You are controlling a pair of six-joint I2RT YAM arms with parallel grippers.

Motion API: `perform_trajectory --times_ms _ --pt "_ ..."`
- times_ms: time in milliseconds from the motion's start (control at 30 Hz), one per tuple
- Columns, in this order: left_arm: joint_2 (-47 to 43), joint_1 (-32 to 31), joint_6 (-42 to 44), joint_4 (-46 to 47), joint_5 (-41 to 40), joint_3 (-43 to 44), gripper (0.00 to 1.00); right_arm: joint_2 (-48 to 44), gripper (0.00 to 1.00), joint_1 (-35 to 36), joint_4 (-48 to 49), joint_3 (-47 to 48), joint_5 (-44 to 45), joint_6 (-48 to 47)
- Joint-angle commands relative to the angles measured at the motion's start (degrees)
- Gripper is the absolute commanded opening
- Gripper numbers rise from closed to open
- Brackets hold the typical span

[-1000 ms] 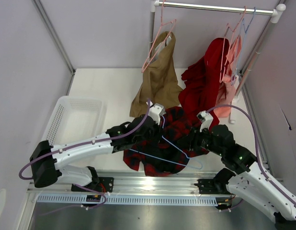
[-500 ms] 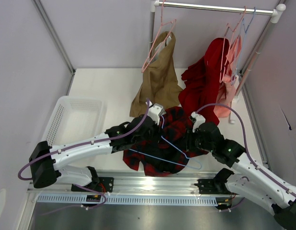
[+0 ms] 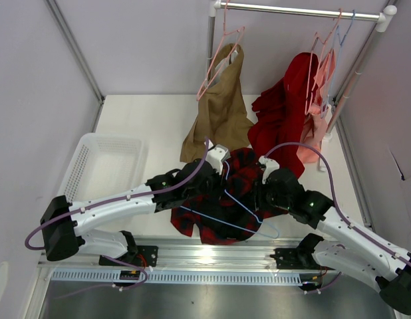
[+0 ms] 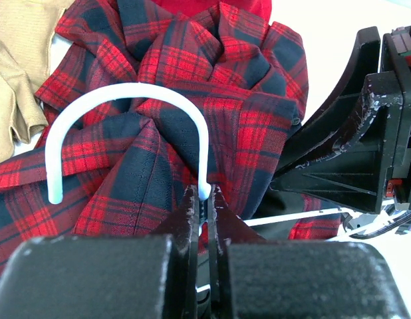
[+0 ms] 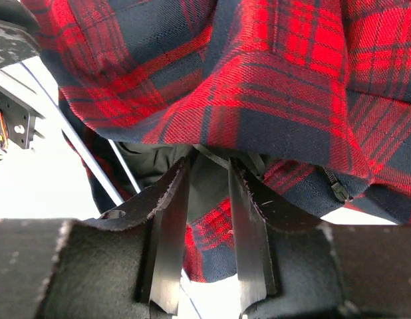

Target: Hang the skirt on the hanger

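The skirt is heaped at 6 o'clock on the table. The hanger is laid on it, unthreaded, its neck clamped by the left gripper. No fabric is held by the right gripper.

it looked like a robot lab booth: plain pale walls on metal posts, a white table, a mounting rail holding both arm bases, and a clothes rack at the back.
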Motion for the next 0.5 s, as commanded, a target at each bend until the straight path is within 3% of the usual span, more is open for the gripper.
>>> perform_trajectory --times_ms 0,467 --pt "-2.1 0.0 1.9 1.4 1.0 1.9 0.0 0.7 0.35 0.8 1.1 3.7 2.0 -1.8" --pt "-3.0 0.0 2.4 1.6 1.8 1.2 0.0 4.8 0.36 3.9 1.5 5.7 3.0 -2.7"
